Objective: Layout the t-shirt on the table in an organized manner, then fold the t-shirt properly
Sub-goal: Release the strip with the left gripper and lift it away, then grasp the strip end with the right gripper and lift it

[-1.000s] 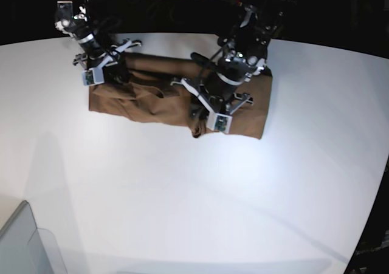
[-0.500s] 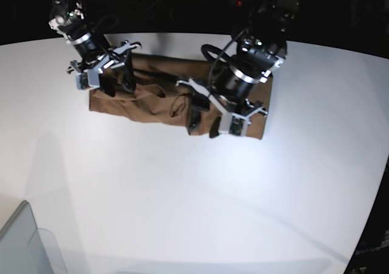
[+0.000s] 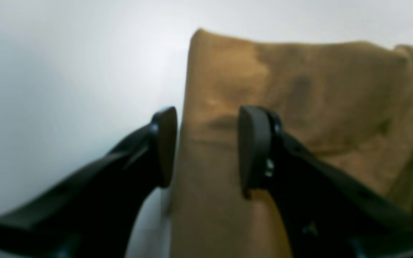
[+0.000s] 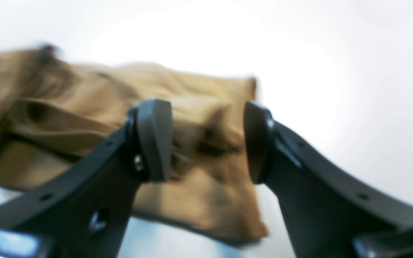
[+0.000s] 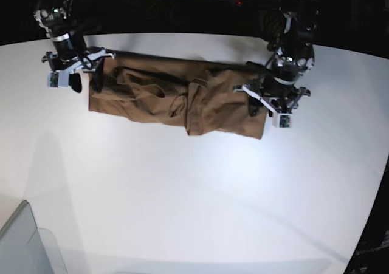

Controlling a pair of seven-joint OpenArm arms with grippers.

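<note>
Both wrist views blurred; t-shirt point(image 5: 176, 98) folds indistinct, collar tag unseen.

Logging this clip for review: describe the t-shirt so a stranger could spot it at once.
Start at the big white table. Near its far edge, between the two arms, lies a long brown band of cloth: the t-shirt. It is the only cloth there, brown and wrinkled on plain white.

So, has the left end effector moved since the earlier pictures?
Yes. In the base view the left end effector has gone from over the middle of the t-shirt to its end edge, nearer the far rim of the table.
</note>
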